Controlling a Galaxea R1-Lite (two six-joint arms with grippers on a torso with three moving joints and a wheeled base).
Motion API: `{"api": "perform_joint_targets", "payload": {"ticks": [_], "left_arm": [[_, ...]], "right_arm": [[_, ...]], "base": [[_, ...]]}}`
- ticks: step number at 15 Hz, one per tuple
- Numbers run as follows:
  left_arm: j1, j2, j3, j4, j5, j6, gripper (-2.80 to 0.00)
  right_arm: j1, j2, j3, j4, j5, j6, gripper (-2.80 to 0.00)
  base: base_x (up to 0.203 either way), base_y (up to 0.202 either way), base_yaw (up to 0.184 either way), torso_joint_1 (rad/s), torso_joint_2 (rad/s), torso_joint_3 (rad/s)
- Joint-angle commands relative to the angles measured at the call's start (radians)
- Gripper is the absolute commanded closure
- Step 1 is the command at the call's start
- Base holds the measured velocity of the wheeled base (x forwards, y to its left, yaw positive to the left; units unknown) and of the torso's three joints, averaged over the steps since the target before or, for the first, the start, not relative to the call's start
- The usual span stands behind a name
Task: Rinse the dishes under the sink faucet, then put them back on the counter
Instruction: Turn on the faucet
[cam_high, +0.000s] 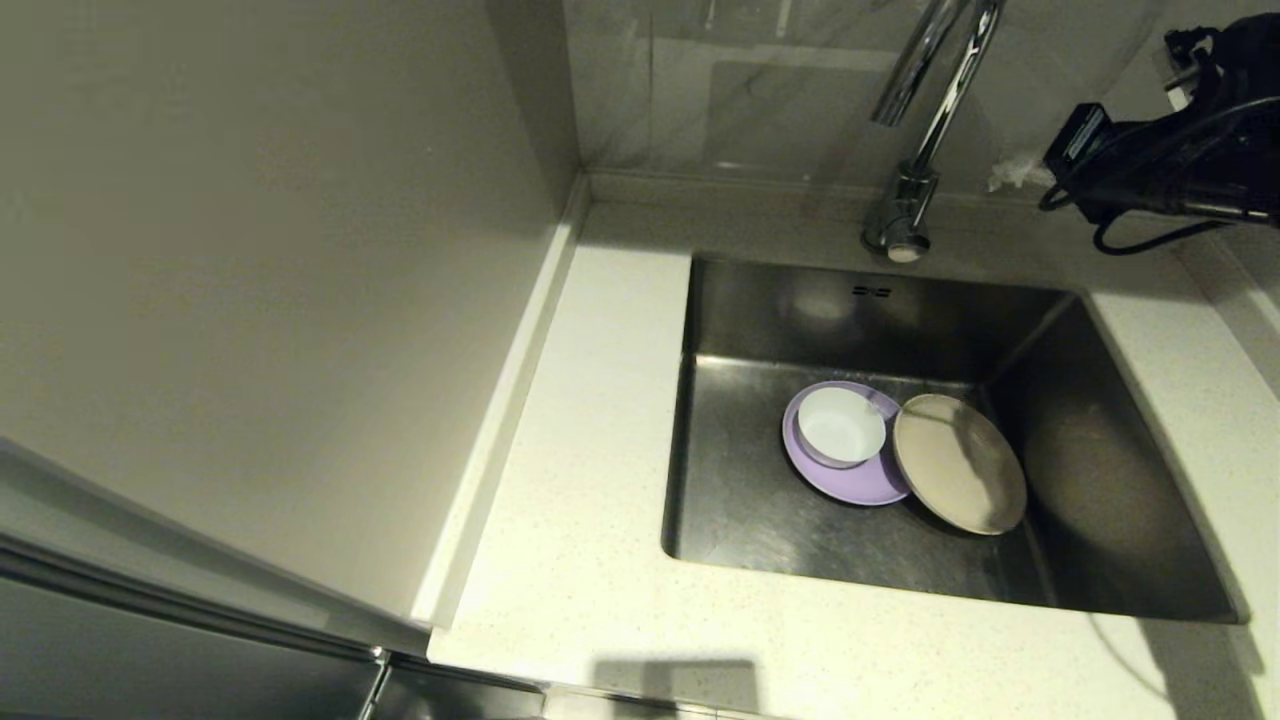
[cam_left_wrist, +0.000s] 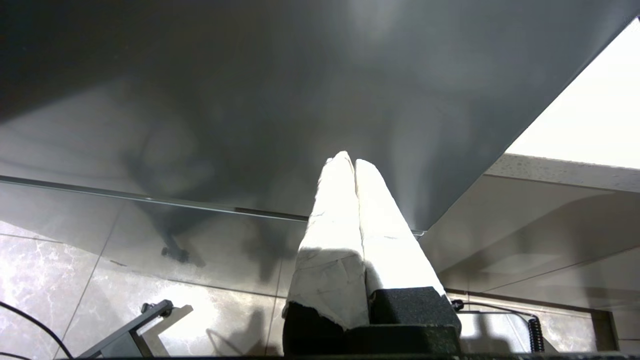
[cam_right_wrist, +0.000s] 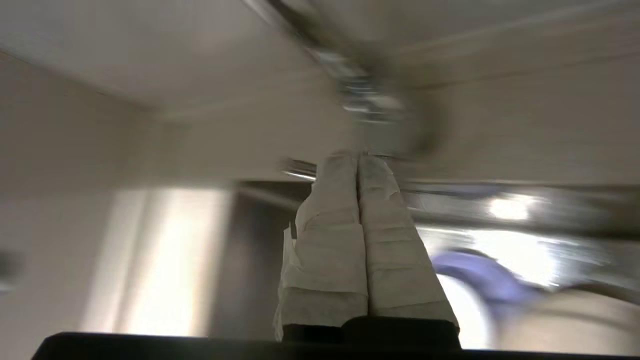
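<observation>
Down on the sink (cam_high: 760, 310) floor sit the white bowl (cam_high: 841, 425) atop lilac plate (cam_high: 850, 478), beige plate (cam_high: 960, 463) alongside, likely slick and breakable—take by rims; right tool (cam_right_wrist: 358, 159) pressed together empty beside faucet (cam_high: 915, 150), left tool (cam_left_wrist: 348, 160) together, parked.

Black right arm (cam_high: 1160, 165) with looping black cables; both tools' fingers (cam_left_wrist: 345, 220) wrapped in white tape

Beige wall (cam_high: 250, 250), marble backsplash (cam_high: 760, 90), tiled floor (cam_left_wrist: 60, 280).
</observation>
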Motion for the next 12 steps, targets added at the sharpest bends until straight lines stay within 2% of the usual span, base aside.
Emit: {"api": "perform_joint_targets", "payload": {"ticks": [1,4,7,12], "left_arm": [[0.0,-0.003,0.0,-0.001,0.0,0.0,0.0],[0.0,-0.003,0.0,-0.001,0.0,0.0,0.0],[-0.002,-0.003,0.0,-0.001,0.0,0.001,0.0],[0.0,-0.003,0.0,-0.001,0.0,0.0,0.0]], "right_arm": [[0.001,0.055,-0.006,-0.086,0.097,0.029,0.0],[0.018,0.061,-0.006,-0.226,0.139,0.02,0.0],[0.026,0.077,-0.006,-0.285,0.139,-0.068,0.0],[0.029,0.13,-0.005,-0.378,0.139,-0.119,0.0]], "base": [[0.0,0.0,0.0,0.0,0.0,0.0],[0.0,0.0,0.0,0.0,0.0,0.0],[0.0,0.0,0.0,0.0,0.0,0.0],[0.0,0.0,0.0,0.0,0.0,0.0]]}}
